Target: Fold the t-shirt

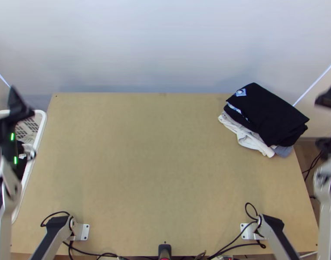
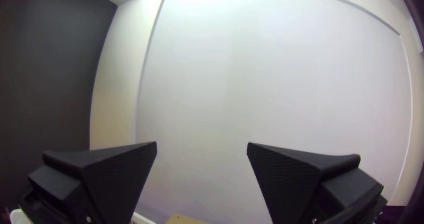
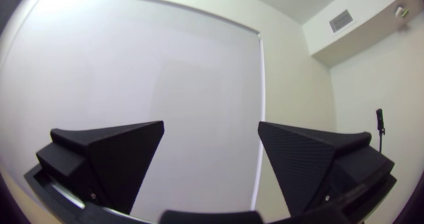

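Near edge: white mounting brackets [image 1: 83, 232] on the light wooden table [image 1: 156, 173], one per arm base. Left gripper [image 2: 202, 144], two wide flat black fingers: spread well apart, nothing between them; it is raised at the table's left side, by the white plastic basket [image 1: 42, 130]. Right gripper [image 3: 211, 123], same build: fingers also wide apart, no cloth held; raised off the table's right side.

Basket has light cloth [image 1: 27, 149] and dark cloth [image 1: 21, 168] in it. The arm covers part of that, so whether either is a t-shirt can't be told for sure.

Far right corner: pile of folded garments. Top one is a black t-shirt [image 1: 273, 115] with a small blue-and-white patch [image 1: 241, 92], folded into a compact, slightly skewed block; white garments [image 1: 253, 141] and a grey-blue garment [image 1: 283, 151] stick out underneath.

Step, judged: between shirts, black one looks done and stacked, both arms raised and moving. If another is due, next move calls for the left gripper to dip into the basket, pinch one piece only and lay it mid-table, then both grippers spread it before folding. Main risk: dragging out two pieces together.
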